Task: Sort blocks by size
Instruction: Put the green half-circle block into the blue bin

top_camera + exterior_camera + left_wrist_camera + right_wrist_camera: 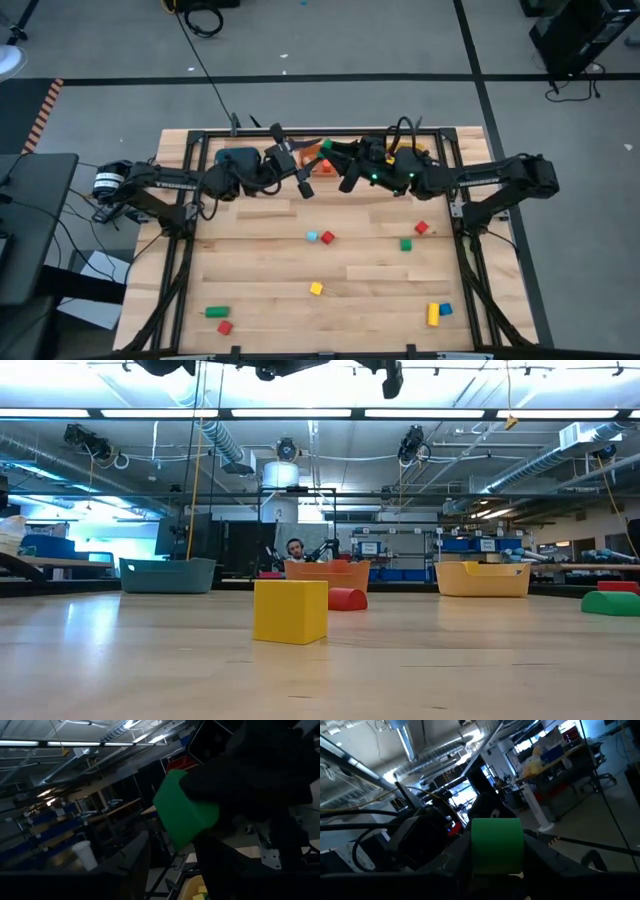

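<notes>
Green block clamped squarely between the jaws of the right gripper, broad face showing, gripped on two opposite flat sides. Probably taken that way so as not to twist or slip while carried high off the table. Held up at the far edge, just above the row of bins, close over the orange bin. Judged as a handover to the left gripper, with the choice of bin depending on this block's size class.

Left gripper raised too, just beside the right one and facing it, near enough for the green block to fill much of the left wrist view. Part open; nothing seen held. Likely crowding the same spot, so a risk of the two arms brushing.

Farther out, teal bin and yellow bin flanking the orange one.

Remaining blocks scattered well apart on the near and middle boards: light blue and red cubes touching or nearly so, a green and a red cube toward the right, a green bar and red cube near the left corner, a yellow bar beside a blue cube near the right corner. Much sorting left, by this layout.
</notes>
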{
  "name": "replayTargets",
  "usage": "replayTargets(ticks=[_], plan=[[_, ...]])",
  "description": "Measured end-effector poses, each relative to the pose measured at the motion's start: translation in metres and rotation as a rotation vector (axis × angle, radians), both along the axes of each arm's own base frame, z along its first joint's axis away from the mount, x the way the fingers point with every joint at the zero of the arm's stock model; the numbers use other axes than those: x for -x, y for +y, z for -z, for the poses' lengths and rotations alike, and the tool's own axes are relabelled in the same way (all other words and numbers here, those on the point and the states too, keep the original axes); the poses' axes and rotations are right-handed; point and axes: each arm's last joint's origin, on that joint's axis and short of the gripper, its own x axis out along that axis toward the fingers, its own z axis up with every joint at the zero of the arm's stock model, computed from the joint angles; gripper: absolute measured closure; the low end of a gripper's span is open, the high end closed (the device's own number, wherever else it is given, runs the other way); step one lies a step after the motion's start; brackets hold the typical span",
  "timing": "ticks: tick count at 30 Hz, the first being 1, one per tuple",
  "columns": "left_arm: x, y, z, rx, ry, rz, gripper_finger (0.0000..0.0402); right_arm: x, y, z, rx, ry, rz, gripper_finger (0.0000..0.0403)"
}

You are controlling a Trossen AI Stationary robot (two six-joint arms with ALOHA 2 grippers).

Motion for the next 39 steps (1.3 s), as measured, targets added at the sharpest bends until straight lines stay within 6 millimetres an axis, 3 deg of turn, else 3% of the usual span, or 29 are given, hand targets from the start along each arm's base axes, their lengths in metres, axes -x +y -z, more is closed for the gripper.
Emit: replayTargets(ticks=[14,25,33,39], plan=[[0.001,0.012,0.000,-0.053,0.022,-0.016,0.0242,-0.007,-0.018,0.007,-0.034,-0.035,0.002,0.0253],[0.002,0.020,0.001,-0.060,0.033,-0.017,0.0333,-0.009,-0.025,0.009,-0.059,-0.049,0.004,0.0247],[0.002,0.021,0.002,-0.061,0.042,-0.009,0.0343,-0.009,-0.027,0.010,-0.064,-0.045,-0.005,0.0227],[0.002,0.021,0.002,-0.061,0.041,-0.011,0.0342,-0.009,-0.027,0.010,-0.053,-0.035,0.000,0.0241]])
